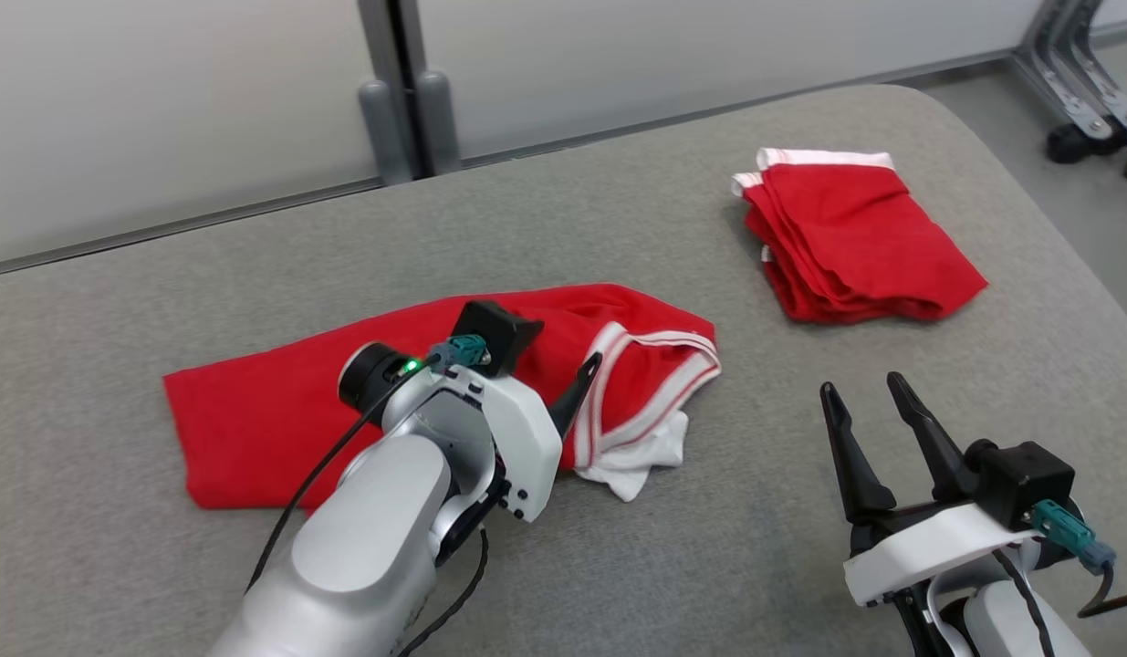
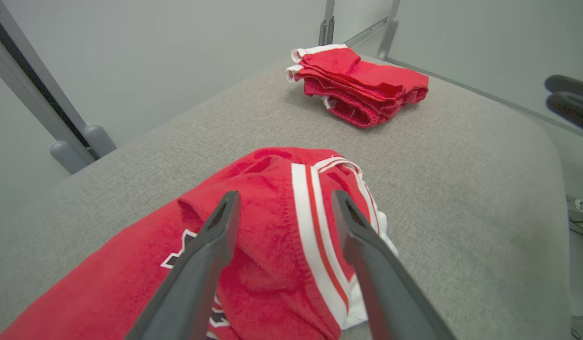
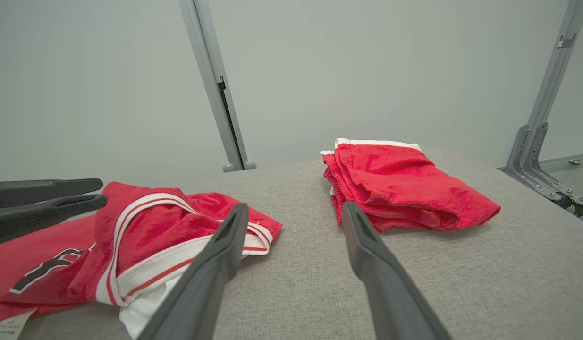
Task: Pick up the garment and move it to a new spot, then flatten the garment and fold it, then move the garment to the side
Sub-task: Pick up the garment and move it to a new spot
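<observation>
A red garment (image 1: 271,411) with white-and-red striped trim lies crumpled and partly spread at the middle left of the grey padded table (image 1: 618,210). My left gripper (image 2: 285,196) hovers just above its trimmed right end, open, with the cloth (image 2: 272,245) showing between the two fingers but not pinched. In the head view the left gripper (image 1: 563,365) is partly hidden by its own wrist. My right gripper (image 1: 862,385) stands open over bare table to the right of the garment, holding nothing. The right wrist view shows the garment (image 3: 145,226) at the lower left, with the left gripper (image 3: 102,192) beside it.
A second red garment (image 1: 855,237), folded into a neat pile with white edges, sits at the back right of the table. Grey wall panels and a metal post (image 1: 408,91) stand behind the table. A wheeled metal frame (image 1: 1088,100) is on the floor at the far right.
</observation>
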Controlling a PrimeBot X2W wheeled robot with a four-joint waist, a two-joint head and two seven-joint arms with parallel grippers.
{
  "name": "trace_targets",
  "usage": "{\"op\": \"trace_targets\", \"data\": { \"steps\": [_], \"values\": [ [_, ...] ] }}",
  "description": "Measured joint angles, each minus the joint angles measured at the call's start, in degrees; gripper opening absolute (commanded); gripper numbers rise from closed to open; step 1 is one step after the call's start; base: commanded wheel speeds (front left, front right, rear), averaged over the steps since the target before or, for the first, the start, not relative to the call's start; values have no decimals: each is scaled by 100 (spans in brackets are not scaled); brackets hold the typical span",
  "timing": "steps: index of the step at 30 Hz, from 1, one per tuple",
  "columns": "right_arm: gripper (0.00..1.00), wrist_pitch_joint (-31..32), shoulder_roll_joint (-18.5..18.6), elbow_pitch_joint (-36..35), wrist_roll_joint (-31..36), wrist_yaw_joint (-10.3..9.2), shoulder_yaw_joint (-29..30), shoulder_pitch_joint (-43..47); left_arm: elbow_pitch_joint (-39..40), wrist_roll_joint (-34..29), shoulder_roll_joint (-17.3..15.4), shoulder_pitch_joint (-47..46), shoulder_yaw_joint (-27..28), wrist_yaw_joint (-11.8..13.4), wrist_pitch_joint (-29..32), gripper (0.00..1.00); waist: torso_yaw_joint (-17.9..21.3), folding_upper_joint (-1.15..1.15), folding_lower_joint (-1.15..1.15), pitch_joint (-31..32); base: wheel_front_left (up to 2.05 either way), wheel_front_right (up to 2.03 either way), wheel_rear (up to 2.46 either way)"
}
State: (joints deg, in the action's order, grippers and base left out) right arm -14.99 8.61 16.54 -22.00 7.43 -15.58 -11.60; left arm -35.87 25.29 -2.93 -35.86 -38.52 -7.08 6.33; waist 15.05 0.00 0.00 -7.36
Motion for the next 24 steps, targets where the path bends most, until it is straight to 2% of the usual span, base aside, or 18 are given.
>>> {"op": "trace_targets", "data": {
  "steps": [7,11,15,16,20,24],
  "values": [
    [100,0,118,22,0,0,55,127,163,126,-127,-75,91,7,-655,100,-514,0,0,254,0,0,0],
    [100,0,181,-5,-19,0,82,273,676,215,-656,402,420,241,-996,100,-857,0,0,491,0,0,0],
    [100,0,233,-56,-21,0,89,388,1283,276,-1168,981,782,582,-1303,100,-1048,0,0,634,0,0,0],
    [100,0,233,-56,-21,0,89,388,1283,276,-1168,981,782,582,-1303,100,-1048,0,0,634,0,0,0],
    [100,0,236,-60,-25,0,14,525,2031,438,-1499,1766,1127,903,-1618,100,-1151,0,0,735,0,0,0],
    [100,0,193,-103,-65,0,-76,632,2628,559,-1768,2604,1472,1316,-1812,100,-1196,0,0,808,0,0,0]
  ]
}}
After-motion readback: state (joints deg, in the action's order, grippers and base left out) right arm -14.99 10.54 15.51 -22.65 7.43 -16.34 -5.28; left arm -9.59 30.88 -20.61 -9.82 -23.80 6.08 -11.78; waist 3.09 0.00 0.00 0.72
